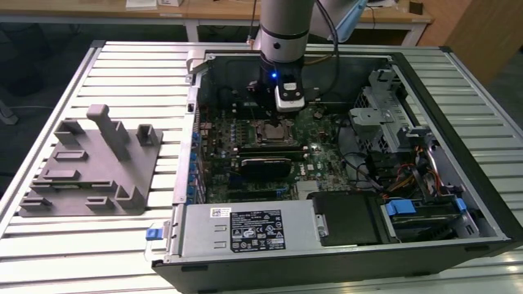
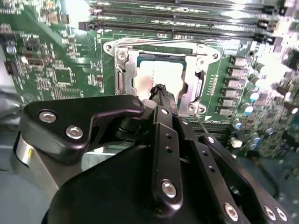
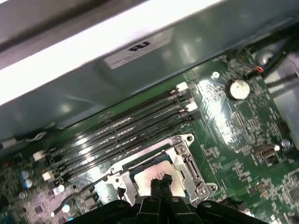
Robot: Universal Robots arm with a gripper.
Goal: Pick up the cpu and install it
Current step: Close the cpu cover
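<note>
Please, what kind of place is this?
Probably a robotics lab or workshop: an open computer case lies on a slatted metal table under a robot arm, with wooden desks behind.

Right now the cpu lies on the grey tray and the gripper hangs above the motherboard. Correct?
No: the cpu sits in the socket on the motherboard, not on the grey tray; the first wrist view shows it. The gripper does hang above the motherboard.

1 cpu (image 3: pixel 150 173), 1 claw (image 3: pixel 161 181), 1 robot arm (image 1: pixel 285 30), 1 open computer case (image 1: pixel 286 277), 1 grey tray (image 1: pixel 82 184), 4 memory slots (image 3: pixel 126 127)
</note>
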